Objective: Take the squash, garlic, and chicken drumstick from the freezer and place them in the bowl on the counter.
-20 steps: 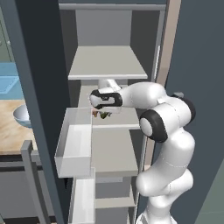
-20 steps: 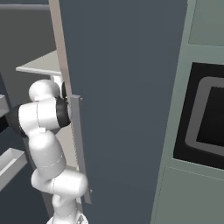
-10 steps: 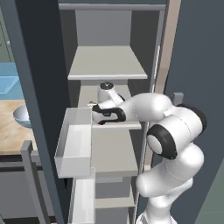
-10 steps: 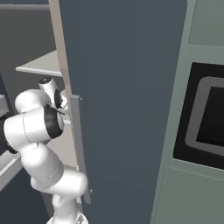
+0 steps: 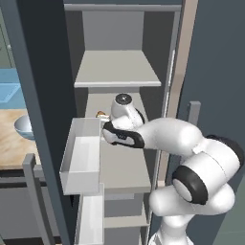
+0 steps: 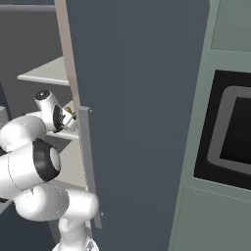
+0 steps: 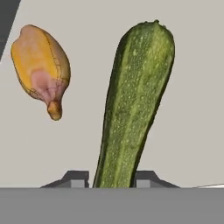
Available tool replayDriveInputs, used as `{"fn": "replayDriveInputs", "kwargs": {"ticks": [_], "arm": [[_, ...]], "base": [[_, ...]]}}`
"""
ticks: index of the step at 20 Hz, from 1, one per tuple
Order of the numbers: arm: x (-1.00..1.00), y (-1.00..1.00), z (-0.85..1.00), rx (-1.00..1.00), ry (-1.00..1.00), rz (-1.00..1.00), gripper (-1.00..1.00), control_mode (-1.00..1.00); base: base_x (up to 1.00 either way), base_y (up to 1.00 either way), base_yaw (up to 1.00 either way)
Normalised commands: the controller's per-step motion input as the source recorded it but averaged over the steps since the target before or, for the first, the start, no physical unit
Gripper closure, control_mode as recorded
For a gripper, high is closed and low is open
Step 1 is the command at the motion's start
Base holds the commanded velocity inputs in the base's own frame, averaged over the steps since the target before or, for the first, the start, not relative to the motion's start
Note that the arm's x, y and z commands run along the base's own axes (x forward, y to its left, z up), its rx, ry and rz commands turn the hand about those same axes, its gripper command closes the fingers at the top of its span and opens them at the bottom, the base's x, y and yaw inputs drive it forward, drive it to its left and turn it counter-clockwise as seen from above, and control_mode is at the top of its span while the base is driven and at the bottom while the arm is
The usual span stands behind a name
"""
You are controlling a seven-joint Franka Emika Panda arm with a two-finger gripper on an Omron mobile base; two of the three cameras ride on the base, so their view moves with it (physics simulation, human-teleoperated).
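In the hand view the dark green squash [image 7: 135, 100] lies on the pale grey freezer shelf [image 7: 192, 109], and its near end sits between my gripper's [image 7: 113, 180] two fingertips [image 7: 76, 178]. The jaws stand on both sides of it, so the gripper is still open around it. The orange-brown chicken drumstick [image 7: 41, 65] lies apart from the squash, to its left. From the left base view my hand reaches onto the middle shelf [image 5: 119, 162] of the freezer [image 5: 33, 72], with the drumstick [image 5: 101, 115] just behind it. The bowl [image 5: 23, 127] stands on the counter [image 5: 9, 153] at left. The garlic is hidden.
A white door bin [image 5: 83, 155] juts out just left of my hand, and another bin [image 5: 91, 215] hangs below it. The closed neighbouring door [image 6: 147, 98] stands to the right of the arm, its bar handle [image 6: 88, 166] close to the elbow. An upper shelf [image 5: 117, 69] hangs above.
My hand has swung down over the shelf and the forearm has come forward. The jaws are now around the squash.
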Motion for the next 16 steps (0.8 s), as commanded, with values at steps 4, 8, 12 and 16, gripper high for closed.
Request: {"fn": "replayDriveInputs", "kwargs": {"ticks": [4,8,12,16], "arm": [[-0.76,0.0,0.55,0.03,-0.02,0.0,1.0,-1.0],[-0.8,-0.06,0.52,0.02,-0.13,0.0,1.0,-1.0],[-0.84,-0.22,0.57,0.0,-0.25,0.0,1.0,-1.0],[-0.94,-0.35,0.5,0.0,-0.17,0.08,1.0,-1.0]], "base": [[0.0,0.0,0.0],[0.0,0.0,0.0],[0.0,0.0,0.0],[0.0,0.0,0.0]]}}
